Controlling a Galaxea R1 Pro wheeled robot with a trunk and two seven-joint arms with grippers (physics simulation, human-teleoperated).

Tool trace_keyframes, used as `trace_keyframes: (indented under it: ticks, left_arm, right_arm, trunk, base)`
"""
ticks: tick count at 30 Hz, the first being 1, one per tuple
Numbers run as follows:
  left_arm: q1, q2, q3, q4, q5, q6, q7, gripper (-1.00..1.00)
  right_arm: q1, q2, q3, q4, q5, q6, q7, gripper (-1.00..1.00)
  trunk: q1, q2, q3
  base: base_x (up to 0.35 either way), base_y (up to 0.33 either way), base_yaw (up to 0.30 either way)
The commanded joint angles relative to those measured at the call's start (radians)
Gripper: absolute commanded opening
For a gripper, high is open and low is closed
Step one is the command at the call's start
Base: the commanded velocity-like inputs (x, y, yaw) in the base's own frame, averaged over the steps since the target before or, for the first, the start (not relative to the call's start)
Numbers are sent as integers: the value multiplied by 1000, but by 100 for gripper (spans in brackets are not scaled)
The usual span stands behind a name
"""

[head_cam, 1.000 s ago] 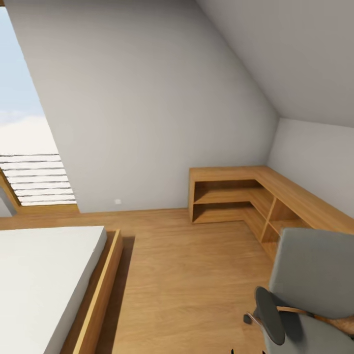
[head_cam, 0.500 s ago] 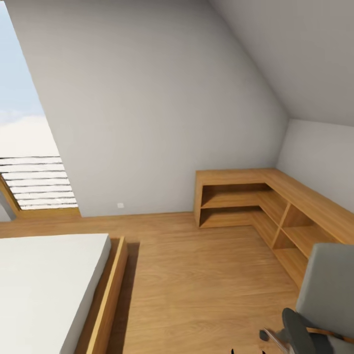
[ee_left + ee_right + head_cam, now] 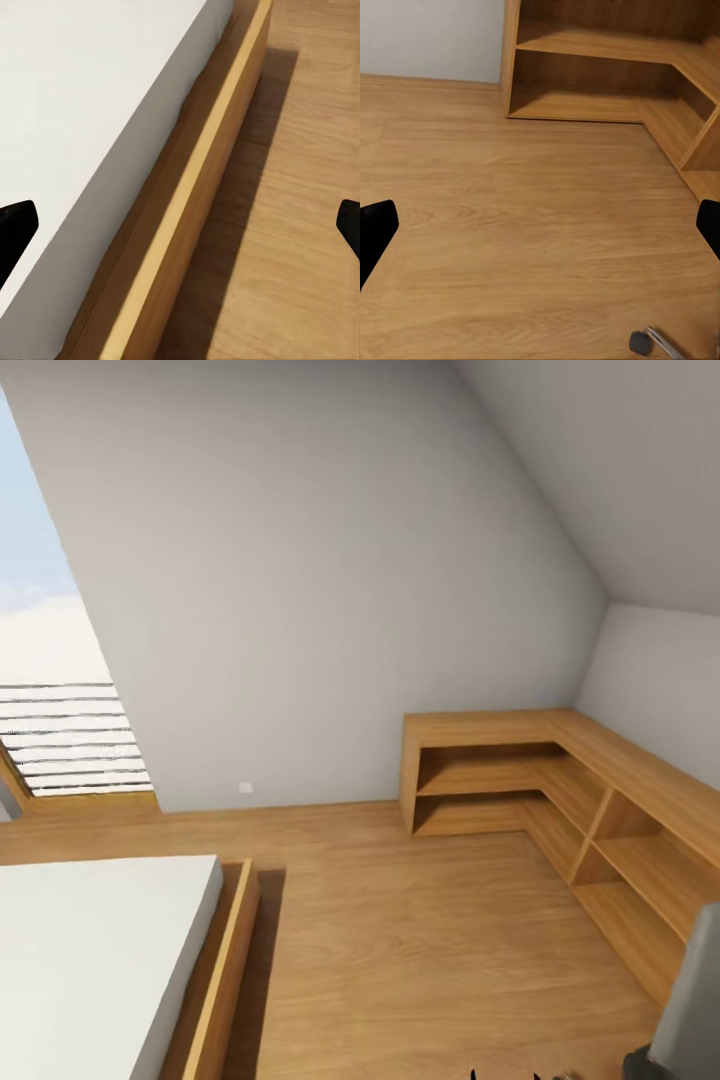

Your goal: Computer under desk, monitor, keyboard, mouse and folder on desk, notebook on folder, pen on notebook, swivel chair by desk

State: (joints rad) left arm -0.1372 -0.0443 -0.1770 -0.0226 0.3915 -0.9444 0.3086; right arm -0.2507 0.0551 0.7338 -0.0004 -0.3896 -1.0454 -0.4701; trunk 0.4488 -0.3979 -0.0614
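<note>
We see only the swivel chair [image 3: 695, 1000] at the head view's lower right edge, both hands spread wide and empty, so the tidying looks barely begun.

Left gripper [image 3: 180, 225]: black, pointed fingertips [image 3: 15, 229]; right gripper [image 3: 540, 225]: matching black tips [image 3: 375, 229].

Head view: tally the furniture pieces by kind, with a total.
Bed: 1
Wooden corner shelf unit: 1
Swivel chair, partly cut off at the frame edge: 1
Total: 3
</note>
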Motion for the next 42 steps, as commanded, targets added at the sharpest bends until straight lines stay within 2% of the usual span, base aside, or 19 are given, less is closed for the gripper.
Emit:
trace_keyframes:
  ticks: [1,42]
  left_arm:
    - [-1,0,-9,0,4,-2,6,100]
    - [-1,0,-9,0,4,-2,7,100]
  right_arm:
    - [-1,0,9,0,-5,-2,-5,100]
    - [-1,0,9,2,-4,-2,-4,100]
  trunk:
    - [1,-2,-2]
    - [1,-2,-2]
  base:
    - [326,7,0]
    - [330,0,0]
